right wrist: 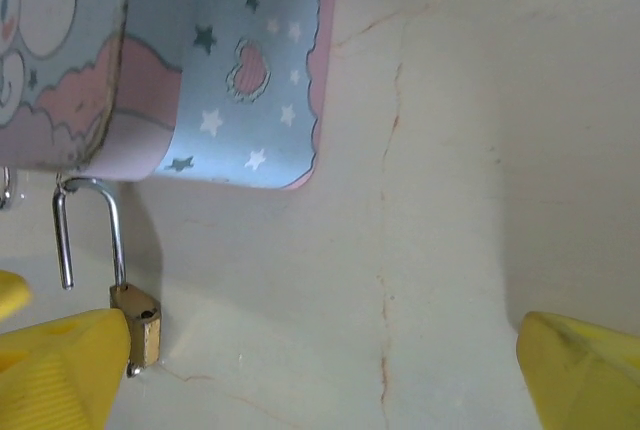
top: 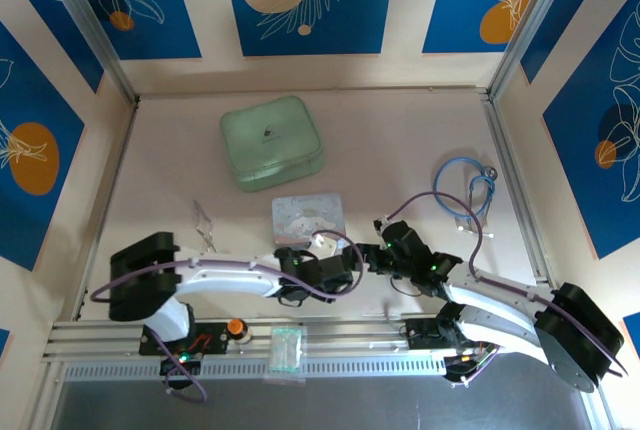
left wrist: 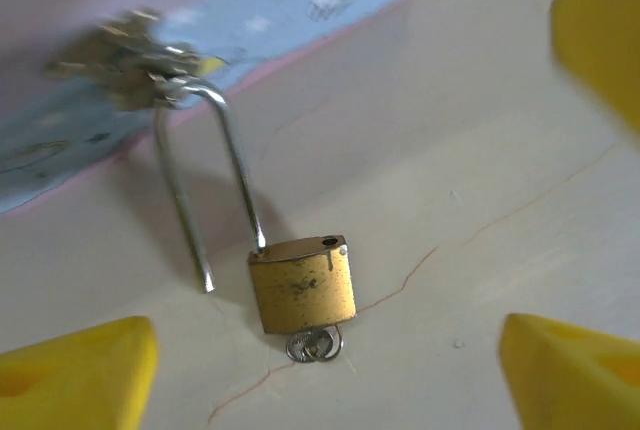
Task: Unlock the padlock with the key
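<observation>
Brass padlock [left wrist: 300, 285] sits with its body low against the pale table [left wrist: 480, 150], and you can read it best in the left wrist view. Its thin silver shackle [left wrist: 185, 165] is sprung: one leg goes into the body, while the other ends free in the air just beside it. The bend of the shackle is hooked through a blurred metal clasp [left wrist: 130, 55] on the edge of the pastel tin [left wrist: 300, 0]. Two small silvery loops touch the underside of the body; log these as the key [left wrist: 315, 343], though you cannot tell from here how far it sits in the lock. Your left gripper [left wrist: 328, 390] is spread wide, with one yellow fingertip at each lower corner of its view, and it holds nothing. The padlock lies between and a little ahead of those tips, touching neither. Your right gripper [right wrist: 320, 380] is also wide apart and empty. In its view, the yellow finger on the left of the picture lies just beside the padlock body, and you cannot tell whether they touch. From above, the pastel tin sits near the middle of the table with both wrists close in front of it. A green tin [top: 272, 142] lies farther back, and a blue cable [top: 465, 185] is coiled off to the right.
</observation>
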